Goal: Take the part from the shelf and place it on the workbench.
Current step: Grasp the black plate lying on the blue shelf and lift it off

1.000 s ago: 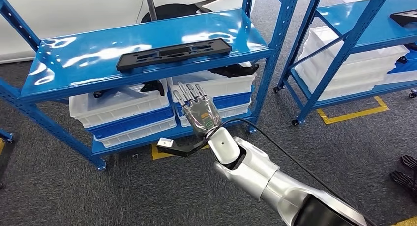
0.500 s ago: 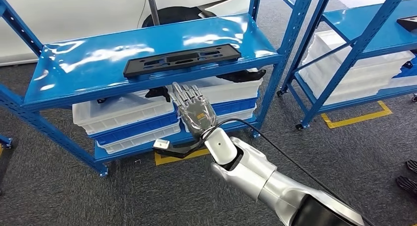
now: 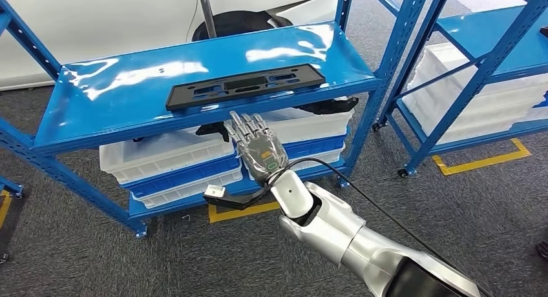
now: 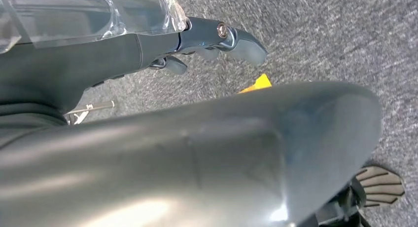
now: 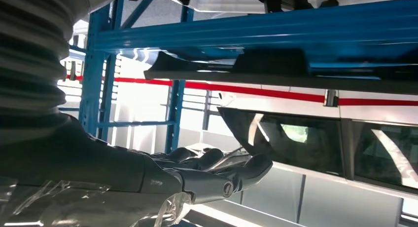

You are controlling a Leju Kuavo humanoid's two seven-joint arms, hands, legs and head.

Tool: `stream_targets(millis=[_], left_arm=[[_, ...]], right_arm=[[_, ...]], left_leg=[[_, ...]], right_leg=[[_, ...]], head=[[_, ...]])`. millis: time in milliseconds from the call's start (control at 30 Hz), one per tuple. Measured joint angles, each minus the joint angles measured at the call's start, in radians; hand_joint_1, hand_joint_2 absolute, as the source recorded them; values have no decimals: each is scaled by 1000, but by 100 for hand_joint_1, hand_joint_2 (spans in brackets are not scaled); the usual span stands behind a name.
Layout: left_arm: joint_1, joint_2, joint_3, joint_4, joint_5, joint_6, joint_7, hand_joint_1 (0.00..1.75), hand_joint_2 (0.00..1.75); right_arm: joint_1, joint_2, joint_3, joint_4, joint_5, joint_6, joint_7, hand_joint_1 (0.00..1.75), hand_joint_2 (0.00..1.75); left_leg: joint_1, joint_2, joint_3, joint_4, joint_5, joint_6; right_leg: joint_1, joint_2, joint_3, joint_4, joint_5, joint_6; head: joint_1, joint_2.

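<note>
While the silver right arm (image 3: 349, 242) is rising from the lower right of the frame in the head view, the right robot hand (image 3: 257, 148) is hovering at centre with its fingers (image 3: 244, 124) straight and spread, gripping nothing. Its fingertips are pointing up toward the front edge of the blue shelf (image 3: 116, 97), just below it and not touching the part. A black cable (image 3: 362, 194) is trailing along the wrist. In the left wrist view, the left robot hand (image 4: 197, 44) is hanging over grey carpet (image 4: 345, 39), fingers loosely curled and holding nothing. Beyond the right robot hand, the part (image 3: 245, 86), a long flat black piece, is lying on the shelf near its front edge, centre of the frame. Under that shelf, white bins (image 3: 168, 156) are sitting stacked. A second blue rack (image 3: 478, 58) is standing at the upper right.
</note>
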Motion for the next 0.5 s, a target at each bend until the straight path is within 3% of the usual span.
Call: stream_targets(millis=[67,100,167,233,267,300,367,400,433,500], left_arm=[[-1,0,0,0,0,0,0,0,0],[-2,0,0,0,0,0,-1,0,0],[-2,0,0,0,0,0,-1,0,0],[1,0,0,0,2,0,-1,0,0],[2,0,0,0,3,0,-1,0,0],[2,0,0,0,5,0,-1,0,0],[2,1,0,0,7,0,0,0,0],[2,2,0,1,8,0,0,0,0],[2,3,0,1,8,0,0,0,0],[2,4,0,2,8,0,0,0,0]], right_arm=[[-1,1,0,0,-4,2,0,0,175],[-2,2,0,0,-4,3,0,0,175],[-2,2,0,0,-7,5,0,0,175],[0,1,1,2,-19,14,1,0,175],[0,0,1,4,-29,20,3,0,175],[0,-2,1,6,-39,25,6,0,175],[-3,-6,0,17,-58,29,12,0,175],[-5,-8,0,24,-65,30,15,0,175],[-6,-11,0,31,-71,30,17,0,175],[-7,-18,-2,44,-79,30,21,0,175]], left_leg=[[3,2,-9,28,-20,-11],[5,3,-30,72,-40,-16],[8,5,-112,217,-90,-26],[9,6,-187,321,-102,-31],[9,6,-199,317,-78,-30],[9,6,-190,270,-36,-27],[4,6,-140,122,61,-14],[-2,6,-121,67,87,-4],[-7,6,-110,36,96,7],[-14,6,-103,20,86,25]], right_leg=[[-3,1,7,-3,-5,-11],[-6,0,11,-4,-8,-16],[-7,0,17,-3,-16,-22],[-7,2,26,-3,-25,-23],[-6,3,33,-3,-31,-22],[-6,4,43,-3,-38,-20],[-5,6,63,-5,-53,-14],[-5,6,68,-5,-58,-9],[-6,6,69,-6,-61,-3],[-8,3,71,-12,-65,11]], head=[[-2,0],[-3,0],[-6,0],[-5,0],[-5,0],[-5,0],[-5,0],[-5,0],[-5,0],[-6,0]])
